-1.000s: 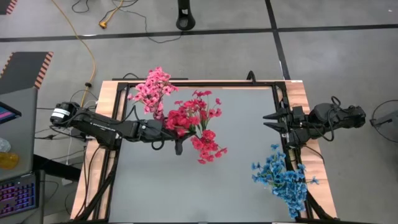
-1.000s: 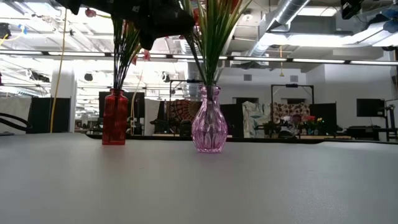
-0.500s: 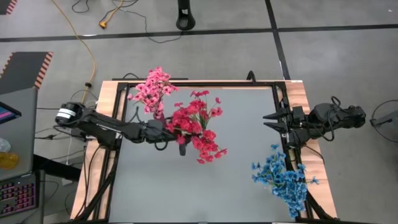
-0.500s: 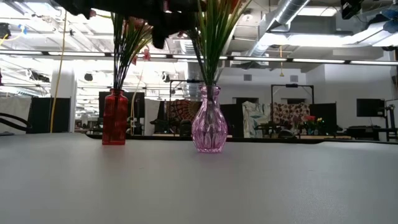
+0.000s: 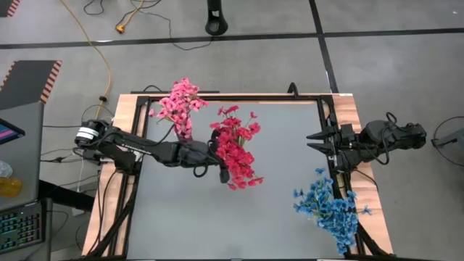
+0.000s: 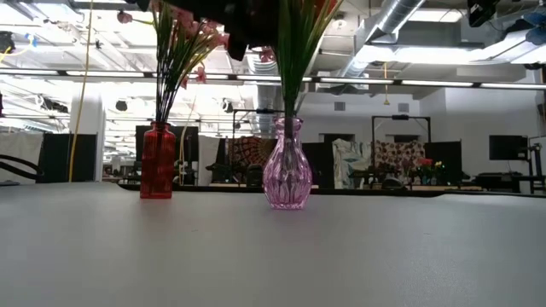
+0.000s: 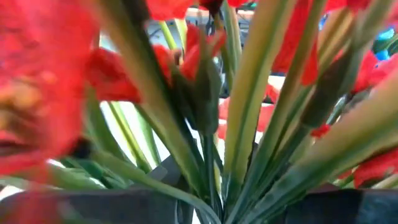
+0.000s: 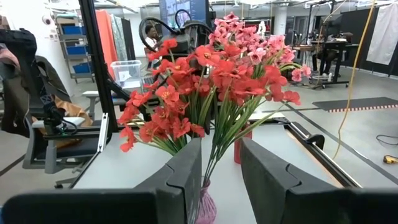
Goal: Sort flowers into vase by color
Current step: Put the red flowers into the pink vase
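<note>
Red flowers [image 5: 235, 148] stand with their stems in a pink glass vase [image 6: 286, 175] mid-table. Pink flowers [image 5: 177, 105] stand in a red vase [image 6: 157, 162] at the far left. Blue flowers [image 5: 330, 210] lie at the table's near right edge. My left gripper [image 5: 217, 161] reaches into the red bunch from the left and is part open around its green stems [image 7: 214, 199]. My right gripper [image 5: 310, 141] waits open at the right edge, pointing at the red flowers [image 8: 205, 81]. My left gripper has several green stems [image 7: 249, 124] of the red flowers between its two fingers, high above the vase's neck and just under the blossoms. The fingers come level from the table's left and lie across the stems. The stems stay upright, their lower ends in the pink vase.
A dark metal frame [image 5: 232, 96] runs round the grey tabletop, with wooden strips [image 5: 119, 116] outside it. The near half of the table [image 6: 273, 256] is bare except for the blue flowers. Beyond the far edge lies a workshop room with racks and screens.
My left gripper has gone toward the table's right edge, deeper into the red bunch. The red blossoms, wide-spread before, are now drawn together and pushed toward the right. The pink vase has stayed where it was.
</note>
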You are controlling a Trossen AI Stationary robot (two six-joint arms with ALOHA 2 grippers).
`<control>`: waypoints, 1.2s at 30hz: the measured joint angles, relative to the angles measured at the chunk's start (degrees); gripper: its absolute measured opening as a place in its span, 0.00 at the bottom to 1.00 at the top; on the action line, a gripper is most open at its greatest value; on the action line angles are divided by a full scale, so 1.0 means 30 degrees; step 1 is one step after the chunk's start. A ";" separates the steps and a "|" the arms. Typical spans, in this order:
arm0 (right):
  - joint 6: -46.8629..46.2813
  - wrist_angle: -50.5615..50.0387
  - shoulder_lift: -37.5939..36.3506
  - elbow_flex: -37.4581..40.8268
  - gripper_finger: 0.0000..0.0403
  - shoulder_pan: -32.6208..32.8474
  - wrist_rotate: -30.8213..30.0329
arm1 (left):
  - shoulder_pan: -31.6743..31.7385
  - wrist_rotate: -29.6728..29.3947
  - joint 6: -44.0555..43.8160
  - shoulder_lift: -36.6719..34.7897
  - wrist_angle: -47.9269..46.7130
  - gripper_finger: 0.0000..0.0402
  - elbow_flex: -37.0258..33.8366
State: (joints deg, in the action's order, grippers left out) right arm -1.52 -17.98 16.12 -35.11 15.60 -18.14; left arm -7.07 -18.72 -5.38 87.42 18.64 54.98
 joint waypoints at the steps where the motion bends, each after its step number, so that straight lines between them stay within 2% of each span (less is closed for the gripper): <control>1: -0.0007 0.0006 0.0000 0.0000 0.34 0.0003 0.0005 | -0.0018 0.0002 -0.0032 0.0000 -0.0112 0.27 0.0000; 6: -0.0007 0.0012 0.0000 0.0000 0.34 0.0005 0.0005 | -0.0138 0.0013 -0.0114 0.0000 -0.0103 0.30 0.0000; 11: -0.0022 0.0044 0.0000 0.0000 0.34 0.0005 0.0012 | -0.0203 0.0022 -0.0067 -0.0032 -0.0541 0.43 0.0000; 16: -0.0051 0.0081 -0.0007 0.0000 0.34 -0.0001 0.0019 | -0.0277 0.0035 0.0731 -0.1311 -0.2774 0.53 0.0015; 24: -0.0047 0.0168 -0.0007 0.0000 0.34 0.0005 0.0019 | -0.0348 0.0079 -0.0402 -0.3663 -0.5310 0.55 0.0029; 36: -0.0030 0.0197 -0.0007 0.0000 0.34 -0.0002 0.0019 | -0.1108 0.0026 0.0112 -0.5541 -0.6307 0.55 0.0015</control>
State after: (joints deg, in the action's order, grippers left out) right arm -1.61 -17.39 16.10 -35.11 15.60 -18.09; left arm -10.39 -18.64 -5.05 70.79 -0.28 55.02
